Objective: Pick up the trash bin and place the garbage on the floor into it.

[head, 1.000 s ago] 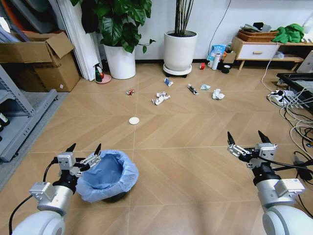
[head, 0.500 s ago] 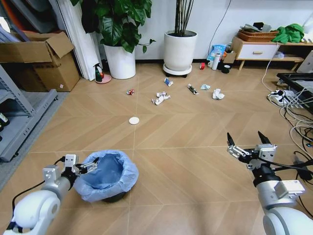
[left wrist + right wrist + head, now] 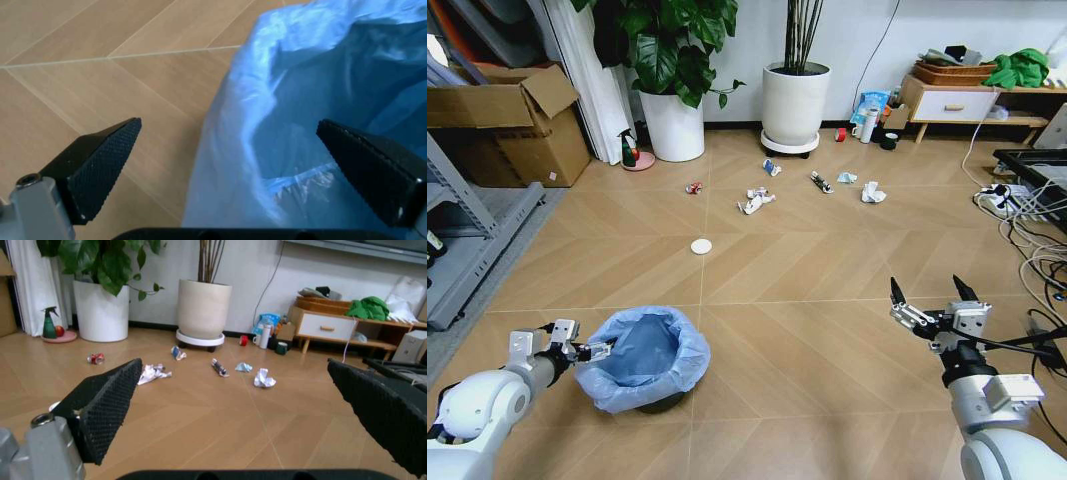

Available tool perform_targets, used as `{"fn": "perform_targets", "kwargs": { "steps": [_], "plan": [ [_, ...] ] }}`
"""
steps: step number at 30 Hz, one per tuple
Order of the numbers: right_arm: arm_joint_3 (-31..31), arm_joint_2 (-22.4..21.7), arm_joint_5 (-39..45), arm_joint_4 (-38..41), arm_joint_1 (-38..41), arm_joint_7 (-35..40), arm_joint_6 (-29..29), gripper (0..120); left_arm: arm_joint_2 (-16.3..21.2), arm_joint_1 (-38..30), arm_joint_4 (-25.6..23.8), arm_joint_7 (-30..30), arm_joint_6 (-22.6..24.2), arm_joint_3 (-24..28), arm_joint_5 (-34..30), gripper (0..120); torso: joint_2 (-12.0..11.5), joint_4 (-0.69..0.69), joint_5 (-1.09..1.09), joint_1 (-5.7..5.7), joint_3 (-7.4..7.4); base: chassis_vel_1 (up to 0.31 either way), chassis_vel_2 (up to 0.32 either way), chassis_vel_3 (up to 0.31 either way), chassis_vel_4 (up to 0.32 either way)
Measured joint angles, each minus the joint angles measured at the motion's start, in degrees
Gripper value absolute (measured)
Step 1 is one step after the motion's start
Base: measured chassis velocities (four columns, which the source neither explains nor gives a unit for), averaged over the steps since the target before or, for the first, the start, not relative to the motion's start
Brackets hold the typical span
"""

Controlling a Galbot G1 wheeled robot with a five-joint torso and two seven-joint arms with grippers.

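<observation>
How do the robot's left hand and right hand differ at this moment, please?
The left hand sits low at the trash bin, its fingers straddling the blue-lined rim; the right hand hangs over bare floor, away from everything. The left points sideways at the bin, the right ahead toward the garbage. Both are open.

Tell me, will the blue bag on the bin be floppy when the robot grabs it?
Probably yes. The bag is thin and crinkled over the trash bin, so it would likely bunch up and slip under a pinch. The bin looks small and empty inside, so probably light, and it may tilt if the left tool, open astride the rim, lifts one side.
</observation>
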Motion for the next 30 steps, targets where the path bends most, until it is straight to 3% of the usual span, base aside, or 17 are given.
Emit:
{"fn": "perform_targets", "kwargs": {
  "steps": [10,17,30],
  "plan": [
    [0.4,0.9,-0.4,-0.2,-0.8,-0.2,1.1,100,0.2,-1.3,3.4,0.3,-1.1,2.1,1.3,100,0.0,-0.01,0.02,0.00,0.00,0.000,0.000,0.000,0.000],
    [0.3,0.9,-0.5,-0.4,-0.5,-0.1,1.1,100,-0.2,-1.6,4.0,-0.1,-1.7,2.6,1.4,91,0.0,-0.01,0.01,0.00,0.00,0.000,0.000,0.000,0.000],
    [0.3,0.9,-0.5,-1.1,-0.2,-0.1,1.6,100,0.2,-1.7,4.1,-0.1,-2.3,3.7,0.6,46,0.0,-0.01,0.01,0.00,0.00,0.000,0.000,0.000,0.000]
  ]
}}
